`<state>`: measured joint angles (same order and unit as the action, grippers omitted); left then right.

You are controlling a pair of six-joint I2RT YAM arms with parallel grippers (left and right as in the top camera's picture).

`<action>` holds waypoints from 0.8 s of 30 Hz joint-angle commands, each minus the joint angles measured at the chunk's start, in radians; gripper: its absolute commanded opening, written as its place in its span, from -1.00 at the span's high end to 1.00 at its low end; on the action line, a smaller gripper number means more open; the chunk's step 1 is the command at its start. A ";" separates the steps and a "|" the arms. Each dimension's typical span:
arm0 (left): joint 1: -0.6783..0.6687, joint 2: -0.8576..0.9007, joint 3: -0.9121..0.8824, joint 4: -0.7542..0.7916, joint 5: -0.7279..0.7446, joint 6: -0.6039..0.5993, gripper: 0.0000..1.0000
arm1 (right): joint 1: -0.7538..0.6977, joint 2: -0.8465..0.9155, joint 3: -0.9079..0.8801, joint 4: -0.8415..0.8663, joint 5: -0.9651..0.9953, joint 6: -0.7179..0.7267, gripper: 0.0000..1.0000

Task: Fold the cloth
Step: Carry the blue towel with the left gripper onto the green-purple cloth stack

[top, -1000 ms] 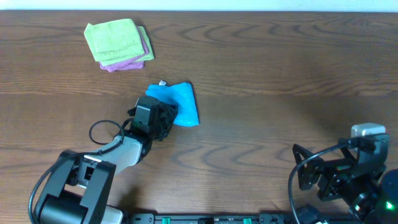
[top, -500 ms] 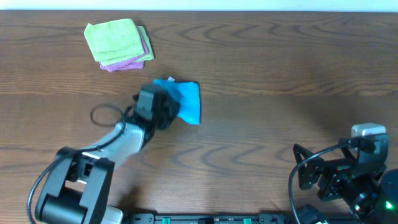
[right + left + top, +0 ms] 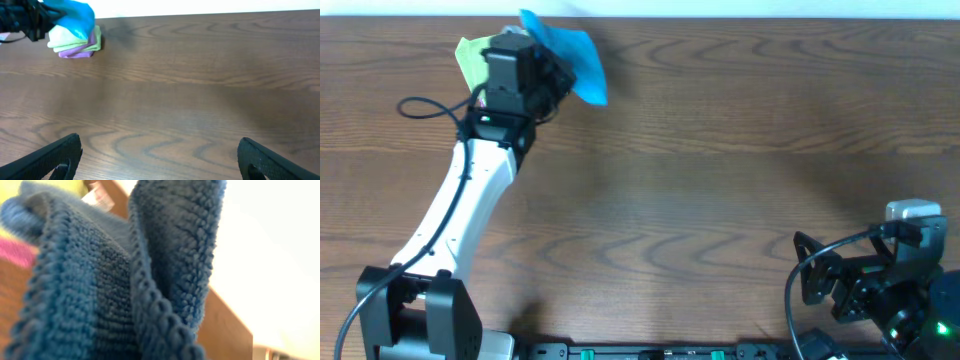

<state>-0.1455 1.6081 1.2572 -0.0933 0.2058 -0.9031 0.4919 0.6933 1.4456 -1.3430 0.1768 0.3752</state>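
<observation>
Cloth (image 3: 575,58) hangs clamped in left jaws; right jaws gape wide apart.

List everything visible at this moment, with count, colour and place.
cloth: one, sky blue, bunched, held up at the table's far left by the stack
green cloths: two, lime green, folded, in the stack
pink-purple cloths: two, folded, in the stack
table: one, dark wood
left gripper: one, black, shut on the cloth
right gripper: one, black, open, near edge, holding nothing
</observation>
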 commanded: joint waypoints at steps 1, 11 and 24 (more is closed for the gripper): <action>0.039 0.015 0.021 0.048 -0.035 0.029 0.88 | -0.009 0.000 -0.002 -0.003 0.015 0.013 -0.99; 0.097 0.178 0.113 0.180 -0.037 0.070 0.88 | -0.009 0.000 -0.021 -0.002 0.037 0.014 -0.98; 0.149 0.303 0.238 0.176 -0.067 0.164 0.88 | -0.009 0.000 -0.065 0.053 0.045 0.021 -0.99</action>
<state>-0.0170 1.9041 1.4666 0.0788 0.1654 -0.7834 0.4919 0.6930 1.3857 -1.2968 0.2001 0.3828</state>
